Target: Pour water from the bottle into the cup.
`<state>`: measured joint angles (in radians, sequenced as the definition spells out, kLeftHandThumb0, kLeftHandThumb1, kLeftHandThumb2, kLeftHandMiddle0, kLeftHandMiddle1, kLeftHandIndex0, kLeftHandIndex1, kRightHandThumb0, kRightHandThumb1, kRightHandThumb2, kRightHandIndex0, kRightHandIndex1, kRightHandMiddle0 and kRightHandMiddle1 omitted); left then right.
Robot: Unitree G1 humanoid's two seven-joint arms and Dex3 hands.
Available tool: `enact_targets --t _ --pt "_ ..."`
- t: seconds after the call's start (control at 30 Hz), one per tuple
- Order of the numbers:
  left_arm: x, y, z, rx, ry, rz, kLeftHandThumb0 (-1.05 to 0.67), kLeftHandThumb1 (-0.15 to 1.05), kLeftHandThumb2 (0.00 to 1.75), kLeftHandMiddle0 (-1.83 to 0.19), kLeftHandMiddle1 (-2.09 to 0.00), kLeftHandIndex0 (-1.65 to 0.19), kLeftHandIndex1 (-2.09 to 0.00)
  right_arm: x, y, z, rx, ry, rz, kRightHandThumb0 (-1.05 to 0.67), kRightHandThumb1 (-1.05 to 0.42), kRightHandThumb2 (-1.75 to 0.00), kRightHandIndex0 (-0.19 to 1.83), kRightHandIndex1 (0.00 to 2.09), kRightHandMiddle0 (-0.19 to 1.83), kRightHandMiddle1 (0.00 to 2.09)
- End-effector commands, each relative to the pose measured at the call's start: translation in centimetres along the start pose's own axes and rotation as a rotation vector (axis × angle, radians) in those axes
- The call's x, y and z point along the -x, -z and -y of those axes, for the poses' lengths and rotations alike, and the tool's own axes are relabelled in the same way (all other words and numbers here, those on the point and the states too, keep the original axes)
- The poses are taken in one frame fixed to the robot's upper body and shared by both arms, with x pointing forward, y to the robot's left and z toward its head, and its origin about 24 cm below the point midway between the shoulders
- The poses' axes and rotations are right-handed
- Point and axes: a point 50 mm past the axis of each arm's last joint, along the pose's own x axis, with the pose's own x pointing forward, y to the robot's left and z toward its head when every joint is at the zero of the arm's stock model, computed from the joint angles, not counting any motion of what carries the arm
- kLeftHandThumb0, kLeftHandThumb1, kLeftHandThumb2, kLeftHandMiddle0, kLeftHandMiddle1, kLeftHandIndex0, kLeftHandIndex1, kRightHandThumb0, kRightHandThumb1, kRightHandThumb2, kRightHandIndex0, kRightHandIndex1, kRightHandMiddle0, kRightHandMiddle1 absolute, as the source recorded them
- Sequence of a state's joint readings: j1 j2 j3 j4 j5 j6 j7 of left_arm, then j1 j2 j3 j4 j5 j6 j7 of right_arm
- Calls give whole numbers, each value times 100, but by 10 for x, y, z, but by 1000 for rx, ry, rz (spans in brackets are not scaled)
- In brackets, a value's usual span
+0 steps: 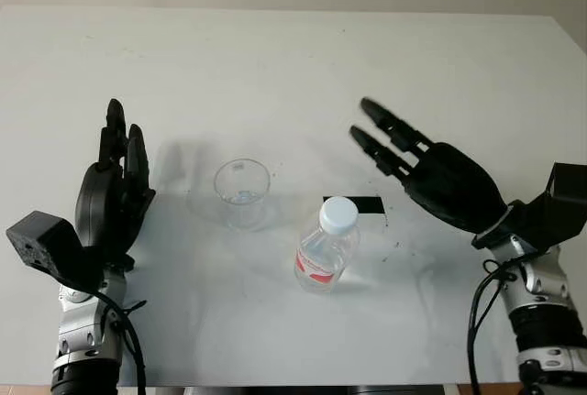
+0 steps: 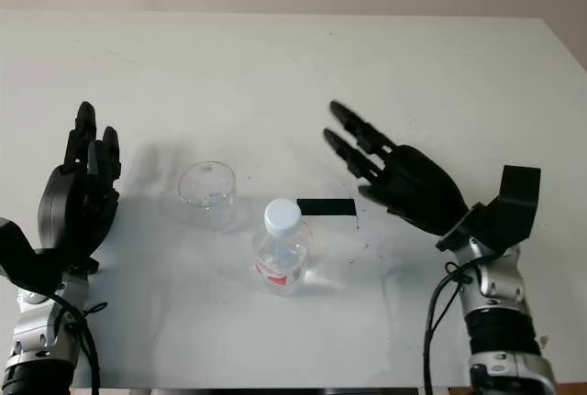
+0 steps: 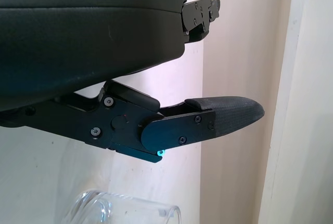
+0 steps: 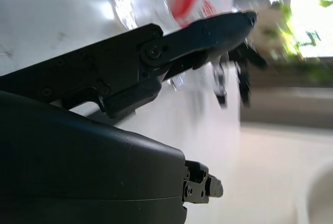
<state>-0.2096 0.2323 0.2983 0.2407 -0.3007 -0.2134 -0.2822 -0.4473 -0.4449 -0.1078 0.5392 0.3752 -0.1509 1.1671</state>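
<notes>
Both hands are matte black with smooth rounded shells: the left hand (image 1: 112, 195) and the right hand (image 1: 431, 170). Their segmented black fingers (image 3: 200, 122) show small screws at the joints. Behind each hand, a ribbed silver metal forearm (image 1: 84, 338) trails looping black cables (image 1: 128, 335).

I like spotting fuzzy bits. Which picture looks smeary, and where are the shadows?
Right wrist view: the clear plastic bottle with the red label is smeared with blur. Left eye view: soft grey shadows lie on the white table beside the clear plastic cup and the open black left hand.
</notes>
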Motion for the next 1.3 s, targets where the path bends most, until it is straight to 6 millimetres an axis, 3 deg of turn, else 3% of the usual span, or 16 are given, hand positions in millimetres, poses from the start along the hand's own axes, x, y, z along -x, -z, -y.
enact_targets --t 0.0,0.27,0.63,1.07,1.27 --pt "-1 -2 -2 -13 0 3 -76 105 58 19 0 19 0 -2 -4 2 38 -68 -37 -94 -94 -5 -3 7 0 8" --pt "-2 -3 -5 -4 -3 10 -75 105 57 19 0 19 0 -17 4 -1 -42 -260 -89 -91 -91 -5 9 9 12 11" --pt "-5 -7 -6 -9 -5 26 -73 105 57 19 0 19 0 -43 16 -10 -93 -470 -155 -95 -97 -6 22 11 21 12" --pt "-5 -7 -5 -15 -22 27 -74 105 55 19 0 19 0 -51 16 -7 -192 -546 -211 -96 -95 -5 39 15 33 17" --pt "-7 -7 -6 -15 -18 25 -75 105 55 19 0 19 0 -50 15 -4 -228 -525 -187 -96 -95 -5 37 13 34 19"
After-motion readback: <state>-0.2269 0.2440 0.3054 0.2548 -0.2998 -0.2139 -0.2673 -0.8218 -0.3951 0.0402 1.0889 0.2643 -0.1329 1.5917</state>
